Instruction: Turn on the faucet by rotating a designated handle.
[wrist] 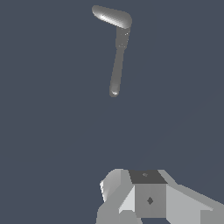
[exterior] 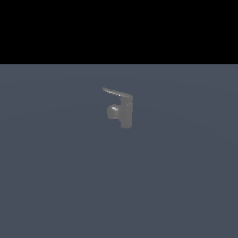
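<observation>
**Faucet waits, arm not there yet**

The faucet (exterior: 124, 110) stands alone in the middle of the bench (exterior: 56, 186). It looks hard, smooth and fixed in place. Its thin handle (exterior: 114, 91) should swing if pushed near the pointed tip.

The exterior view shows no arm. The wrist view shows the end effector (wrist: 153, 197) well apart from the handle (wrist: 117, 70). I cannot tell if its fingers are apart or together.

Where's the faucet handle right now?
In the exterior view, the handle projects from the faucet's top toward that view's left, above the spout knob.
</observation>
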Motion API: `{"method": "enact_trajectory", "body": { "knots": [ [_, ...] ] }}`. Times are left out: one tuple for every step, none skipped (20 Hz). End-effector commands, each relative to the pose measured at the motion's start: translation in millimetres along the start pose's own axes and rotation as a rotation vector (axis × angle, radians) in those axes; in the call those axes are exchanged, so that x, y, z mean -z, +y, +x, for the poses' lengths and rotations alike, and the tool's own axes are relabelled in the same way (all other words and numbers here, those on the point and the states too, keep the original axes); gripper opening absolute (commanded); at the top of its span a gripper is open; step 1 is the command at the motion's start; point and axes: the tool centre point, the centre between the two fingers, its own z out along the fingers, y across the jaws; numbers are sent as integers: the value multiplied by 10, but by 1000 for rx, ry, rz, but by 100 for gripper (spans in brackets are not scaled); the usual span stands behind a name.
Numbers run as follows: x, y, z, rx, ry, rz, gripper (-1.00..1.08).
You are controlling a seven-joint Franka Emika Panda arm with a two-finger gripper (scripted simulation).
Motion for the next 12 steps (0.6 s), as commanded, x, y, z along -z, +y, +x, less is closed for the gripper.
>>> {"method": "enact_trajectory", "body": {
  "knots": [
    [0, 0, 0, 0, 0, 0, -100],
    [0, -2, 0, 1, 0, 0, -100],
    [1, -10, 1, 5, -1, -1, -100],
    [2, -21, 2, 11, -2, -3, -100],
    [3, -37, 3, 20, -4, -5, -100],
    [4, -57, 5, 31, -6, -7, -100],
    [5, -79, 5, 43, -9, -10, -100],
    [6, -99, 5, 54, -11, -13, -100],
    [7, -113, 4, 62, -13, -15, -100],
    [8, -122, 3, 68, -14, -16, -100],
    [8, -126, 1, 71, -14, -17, -100],
    [8, -126, 0, 71, -14, -17, -100]
  ]
}}
